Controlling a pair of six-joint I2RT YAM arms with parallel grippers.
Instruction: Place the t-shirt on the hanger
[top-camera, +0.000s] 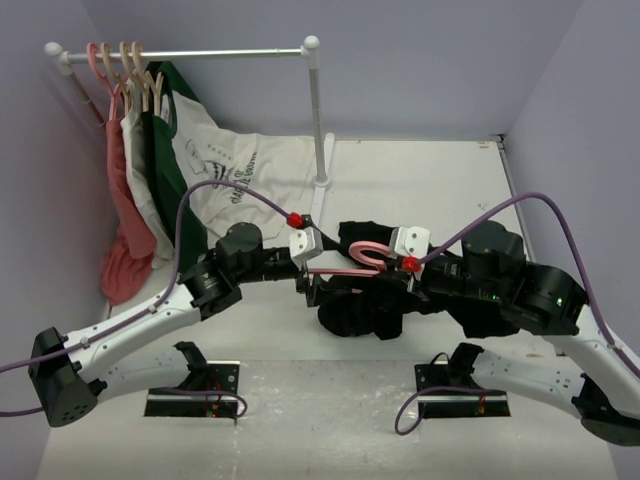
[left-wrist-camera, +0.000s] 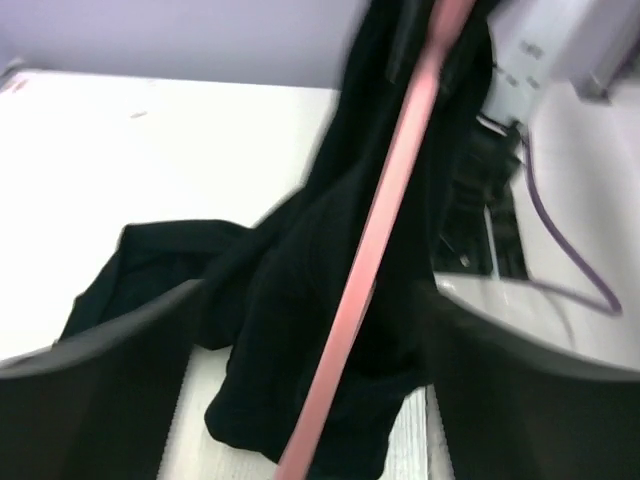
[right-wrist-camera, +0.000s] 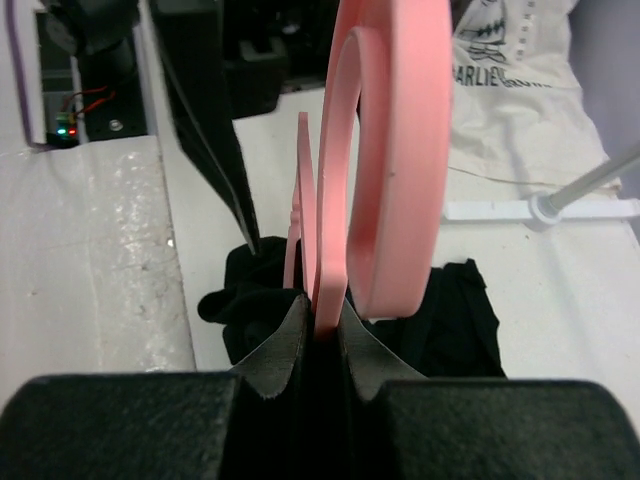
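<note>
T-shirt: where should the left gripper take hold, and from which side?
Probably the hanging fold of the t-shirt just beside the hanger bar, approached from the left arm's side. There the cloth hangs above the table as a fold the open left gripper can pinch; the right gripper, shut on the hanger near its hook, blocks the other side.

Black-and-white arms (top-camera: 130, 325), purple cables (top-camera: 540, 196)

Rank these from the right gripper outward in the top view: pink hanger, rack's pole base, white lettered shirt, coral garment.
1. pink hanger, pinched in the right gripper itself.
2. rack's pole base, behind and to the left.
3. white lettered shirt, farther left.
4. coral garment, by the far left wall.
</note>
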